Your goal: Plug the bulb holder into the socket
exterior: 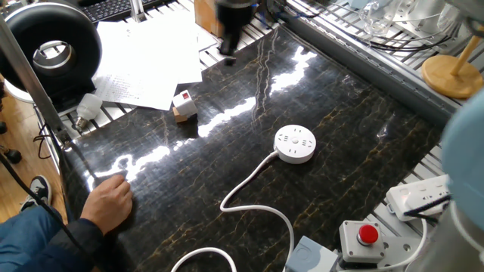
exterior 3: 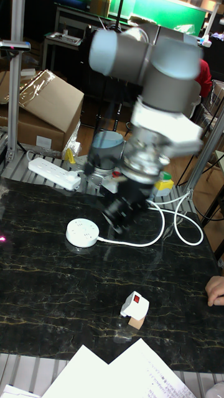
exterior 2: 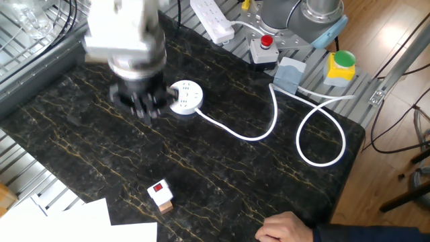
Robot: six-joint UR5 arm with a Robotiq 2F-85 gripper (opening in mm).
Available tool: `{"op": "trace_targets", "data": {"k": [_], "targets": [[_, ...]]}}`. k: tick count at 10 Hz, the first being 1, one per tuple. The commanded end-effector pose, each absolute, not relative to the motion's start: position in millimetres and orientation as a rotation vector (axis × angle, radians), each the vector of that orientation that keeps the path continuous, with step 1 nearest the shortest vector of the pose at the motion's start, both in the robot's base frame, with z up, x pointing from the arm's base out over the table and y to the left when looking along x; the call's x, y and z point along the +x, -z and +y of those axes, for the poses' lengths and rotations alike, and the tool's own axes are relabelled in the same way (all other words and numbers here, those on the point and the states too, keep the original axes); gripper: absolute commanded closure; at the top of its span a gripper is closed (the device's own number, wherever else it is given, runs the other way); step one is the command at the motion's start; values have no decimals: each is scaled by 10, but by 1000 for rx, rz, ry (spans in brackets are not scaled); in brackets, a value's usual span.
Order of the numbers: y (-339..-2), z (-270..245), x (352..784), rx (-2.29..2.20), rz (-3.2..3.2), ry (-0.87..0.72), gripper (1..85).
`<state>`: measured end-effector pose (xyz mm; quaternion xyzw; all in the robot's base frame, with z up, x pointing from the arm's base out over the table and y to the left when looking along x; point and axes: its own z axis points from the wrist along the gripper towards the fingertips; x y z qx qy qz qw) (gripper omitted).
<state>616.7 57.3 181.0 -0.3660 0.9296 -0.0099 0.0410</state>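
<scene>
Holder (exterior 2: 159, 193) perched on wood cube (exterior 2: 164, 206) near the paper, well apart from socket (exterior 2: 185, 97); gripper (exterior 2: 142, 107) blurred aloft, jaw state impossible to tell; likely light, rigid, smooth plastic, best pinched across its flat side faces.

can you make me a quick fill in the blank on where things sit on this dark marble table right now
1. The small white boxy bulb holder with a red mark rests on top of a tan wooden ____.
2. The long white cord runs from the round flat white ____.
3. The claw holds ____.
4. At the table's edge rests a person's ____.

Missing words: cube; socket; nothing; hand
</scene>
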Motion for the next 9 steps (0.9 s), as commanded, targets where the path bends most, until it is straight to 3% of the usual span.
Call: {"op": "trace_targets", "data": {"k": [1, 6, 9], "targets": [[-1803, 856, 6323, -1264, 2782, 20, 843], [-1935, 673, 6085, -1490, 2763, 30, 843], [-1960, 349, 6020, -1649, 2766, 183, 843]]}}
